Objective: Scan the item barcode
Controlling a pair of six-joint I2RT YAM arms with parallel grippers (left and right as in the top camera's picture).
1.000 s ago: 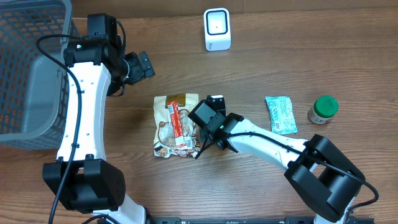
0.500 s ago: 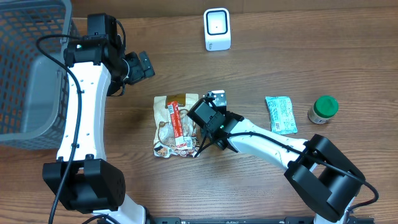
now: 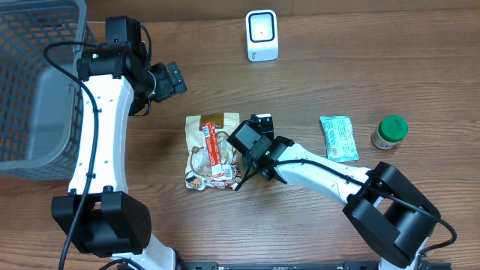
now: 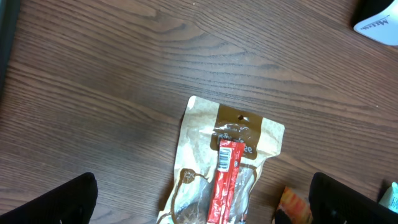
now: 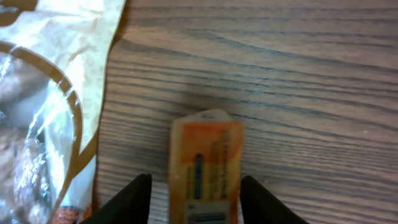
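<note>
A small orange packet point(image 5: 206, 165) with a barcode label stands upright on the wooden table, between the fingers point(image 5: 134, 199) of my right gripper point(image 5: 198, 202). The jaws stand on either side of it with a gap at each side, so the gripper is open. The overhead view shows the right gripper point(image 3: 259, 124) just right of the snack bag, and it hides the packet. The packet's corner point(image 4: 293, 204) shows in the left wrist view. The white scanner point(image 3: 262, 35) stands at the table's far edge. My left gripper point(image 3: 171, 77) hangs wide open and empty above the table.
A clear snack bag point(image 3: 210, 150) with a red stick on top lies just left of the right gripper. A grey basket point(image 3: 37, 82) stands at the far left. A green sachet point(image 3: 339, 138) and a green-lidded jar point(image 3: 390, 131) lie to the right.
Half a second ago the right gripper's far end sat slightly farther away, with something pale showing. It is now back where it was a second ago. The left arm has not moved.
</note>
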